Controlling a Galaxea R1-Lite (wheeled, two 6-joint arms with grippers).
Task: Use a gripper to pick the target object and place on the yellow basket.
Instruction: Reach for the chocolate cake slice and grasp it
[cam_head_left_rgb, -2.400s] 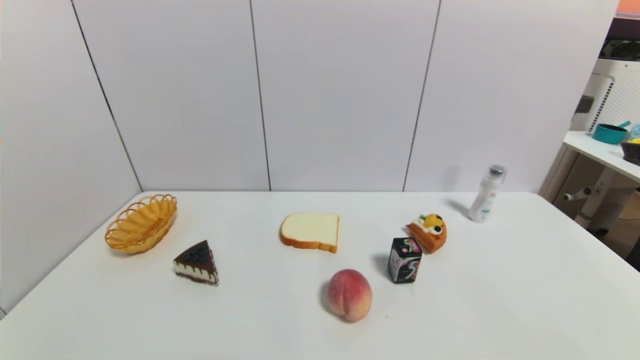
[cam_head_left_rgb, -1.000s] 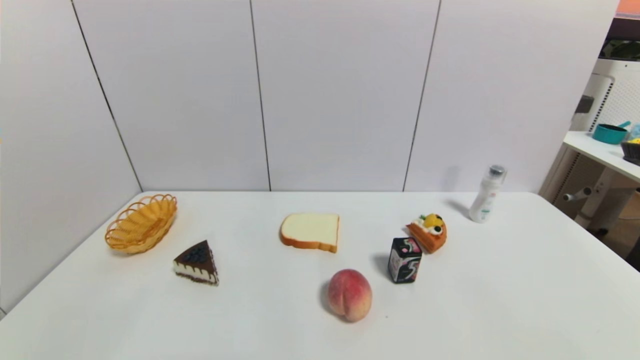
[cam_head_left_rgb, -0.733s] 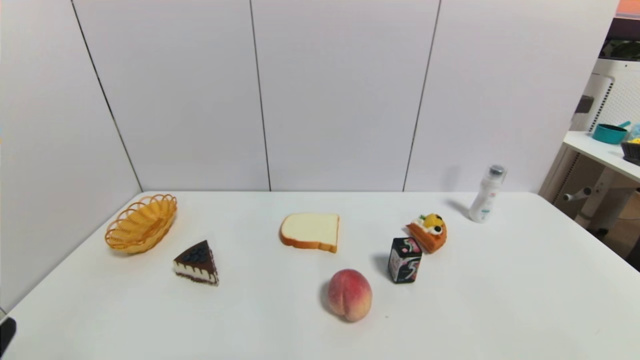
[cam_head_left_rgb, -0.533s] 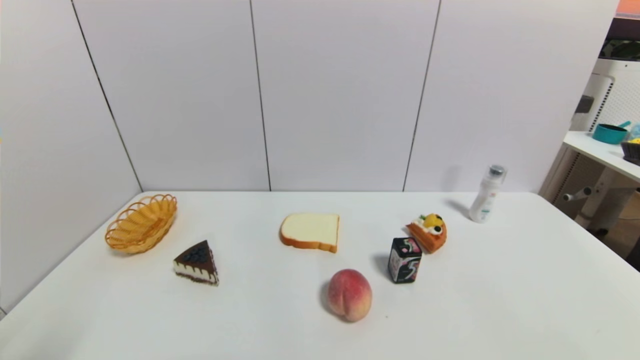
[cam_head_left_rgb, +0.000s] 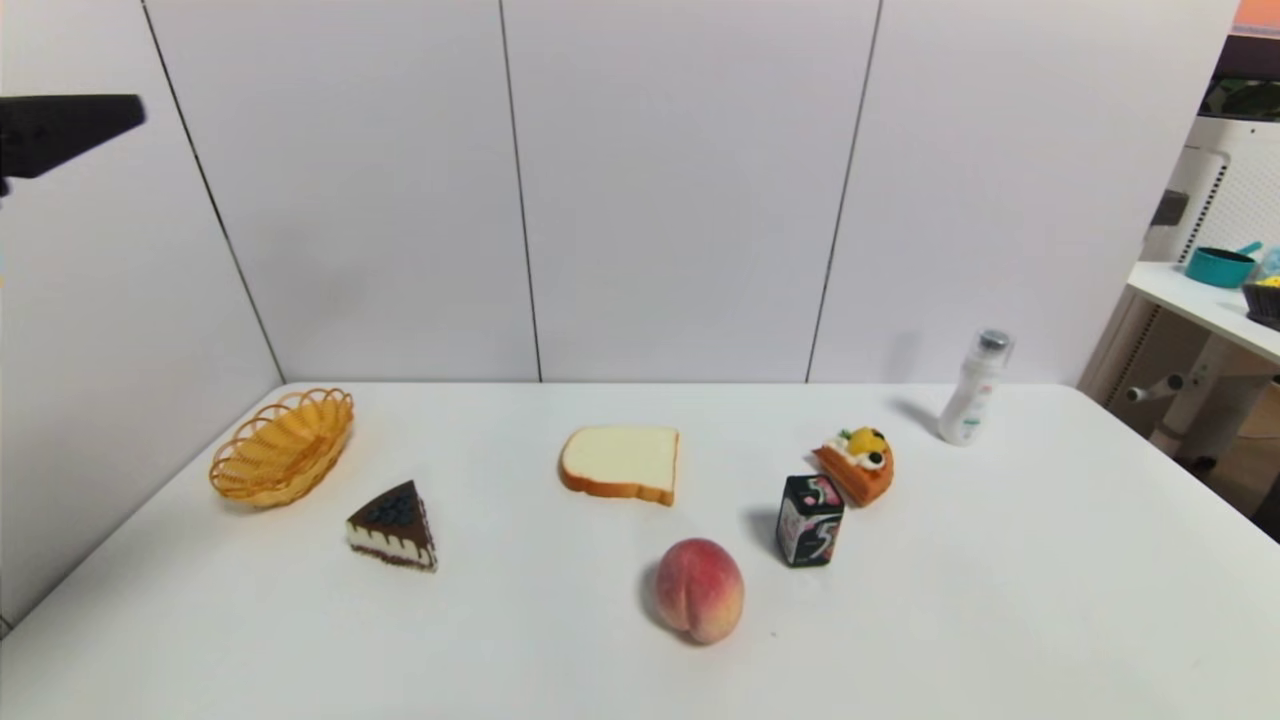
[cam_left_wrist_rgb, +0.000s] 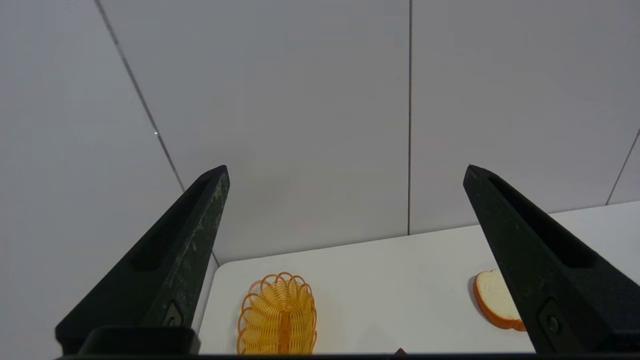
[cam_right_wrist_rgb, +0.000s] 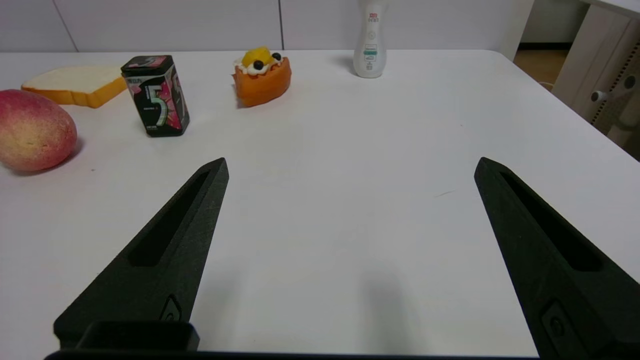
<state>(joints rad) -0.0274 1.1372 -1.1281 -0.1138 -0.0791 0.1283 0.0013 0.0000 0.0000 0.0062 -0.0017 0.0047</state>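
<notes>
- Left gripper (cam_left_wrist_rgb: 345, 170): fingers spread wide, nothing between them. It sits high over the table's left side; head view catches only a black tip at the upper left edge.
- Right gripper (cam_right_wrist_rgb: 350, 167): also wide and empty, parked low over bare table (cam_head_left_rgb: 1000, 600) on the right.
- Cake (cam_head_left_rgb: 393, 526): chocolate wedge on the left, untouched, point facing away from the robot. Basket (cam_head_left_rgb: 283, 446) is near it at about 10 o'clock, not touching.
- Bread (cam_head_left_rgb: 621, 462) is well off at the cake's 2 o'clock, peach (cam_head_left_rgb: 699, 589) further out at 4 o'clock. Neither crowds the approach.
- Handling, my read: looks like a light, soft foam prop that squashes easily. The glossy top may be slick.
- Grip: pinch across the two slanted sides near the wide back end, at cream-layer height. Avoid the narrow tip, which could squirt out.
- Short carry, so the left arm is the obvious choice.
</notes>
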